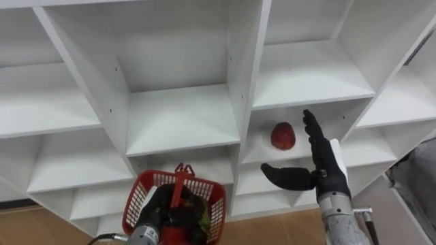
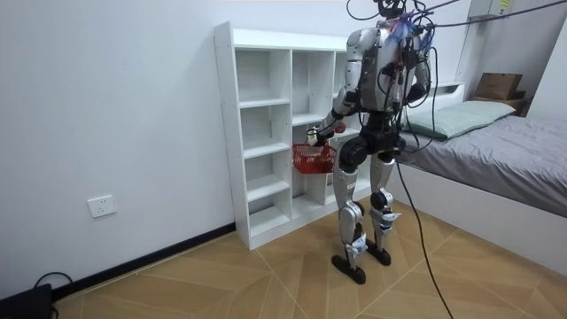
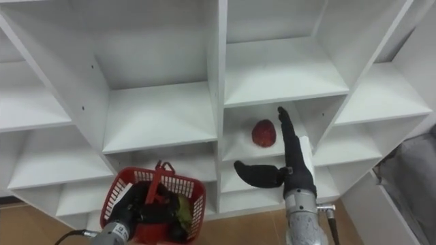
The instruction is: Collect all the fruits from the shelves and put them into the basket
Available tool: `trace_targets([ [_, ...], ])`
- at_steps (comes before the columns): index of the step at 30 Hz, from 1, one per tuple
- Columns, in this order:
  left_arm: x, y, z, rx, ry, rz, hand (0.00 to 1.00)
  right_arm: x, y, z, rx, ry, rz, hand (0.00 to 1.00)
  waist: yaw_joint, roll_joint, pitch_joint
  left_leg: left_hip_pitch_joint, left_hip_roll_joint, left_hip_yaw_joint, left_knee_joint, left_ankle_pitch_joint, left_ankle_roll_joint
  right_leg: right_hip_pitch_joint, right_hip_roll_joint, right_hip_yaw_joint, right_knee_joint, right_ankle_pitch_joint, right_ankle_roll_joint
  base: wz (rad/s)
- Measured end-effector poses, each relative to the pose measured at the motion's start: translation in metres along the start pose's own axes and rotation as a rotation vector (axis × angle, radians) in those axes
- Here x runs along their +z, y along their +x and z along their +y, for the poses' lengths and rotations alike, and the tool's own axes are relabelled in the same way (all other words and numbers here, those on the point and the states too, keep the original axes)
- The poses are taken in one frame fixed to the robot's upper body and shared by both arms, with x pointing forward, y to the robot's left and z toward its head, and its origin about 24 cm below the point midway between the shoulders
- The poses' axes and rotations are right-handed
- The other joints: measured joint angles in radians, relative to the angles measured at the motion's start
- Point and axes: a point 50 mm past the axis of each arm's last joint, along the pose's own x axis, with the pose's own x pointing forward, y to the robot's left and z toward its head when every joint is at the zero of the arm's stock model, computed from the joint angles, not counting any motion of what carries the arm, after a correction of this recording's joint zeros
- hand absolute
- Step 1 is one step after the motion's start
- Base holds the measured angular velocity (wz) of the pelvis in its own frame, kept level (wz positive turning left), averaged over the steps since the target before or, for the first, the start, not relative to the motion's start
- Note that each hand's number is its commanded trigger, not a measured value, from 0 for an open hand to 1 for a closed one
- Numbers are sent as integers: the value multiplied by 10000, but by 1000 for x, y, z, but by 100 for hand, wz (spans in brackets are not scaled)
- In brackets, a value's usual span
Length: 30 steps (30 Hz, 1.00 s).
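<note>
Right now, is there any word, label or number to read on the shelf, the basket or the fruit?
None can be read.
The shelf, the basket and the red fruit bear no print.
The box in the room view is too small to tell.

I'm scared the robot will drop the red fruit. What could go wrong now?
The right hand is open beside the red fruit, not round it, so its fingers might knock the fruit deeper into the shelf or off the edge. The basket in the left hand hangs lower and to the left, not under the fruit, so a falling fruit would probably miss it.
</note>
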Motion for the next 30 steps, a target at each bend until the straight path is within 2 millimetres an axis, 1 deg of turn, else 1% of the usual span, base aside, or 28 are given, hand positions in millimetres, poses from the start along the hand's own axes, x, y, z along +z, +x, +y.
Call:
trace_targets([
  [6, 0, -1, 3, 15, 77, -22, 100, 1, 1, -8, -618, -6, -149, 0, -110, -6, 1, 46, -3, -3, -2, 0, 0, 171, -6, -12, -111, 3, -1, 0],
  [10, -2, -3, 5, 6, 116, 45, 100, -1, 1, -9, -686, -22, -114, 0, -186, 3, -4, 54, 0, -3, -14, 0, 0, 195, -1, -12, -152, 8, -1, 0],
  [14, -1, -6, 8, -64, -12, -122, 100, -2, 1, -11, -681, -70, -50, 0, -110, -29, -24, 59, 1, 3, -29, 0, -1, 133, -2, -16, -157, 7, 0, 0],
  [18, 1, -8, 14, -200, 22, -242, 100, -13, 1, -25, -932, 122, 532, 0, 97, -182, -60, 74, 3, -16, -35, 1, -1, 152, -16, -27, -154, 6, 0, 0],
  [23, 0, -9, 22, -60, 24, -169, 100, -15, 5, -28, -733, 149, 666, 0, 110, -354, -57, 51, 2, -162, 0, 1, 0, 187, -29, -68, -151, 6, 0, 5],
  [28, -4, -12, 26, -62, 170, -40, 100, -18, 8, -34, -701, 151, 867, 0, 136, -367, -48, 15, -19, -269, 20, 0, 0, 201, -33, -212, -168, 4, 3, 7],
  [30, -4, -12, 28, -156, 369, -16, 100, -25, 8, -38, -671, -87, 1123, 0, 179, -358, -38, -38, -22, -330, 47, 0, 0, 187, -37, -277, -170, 3, 1, 8],
])
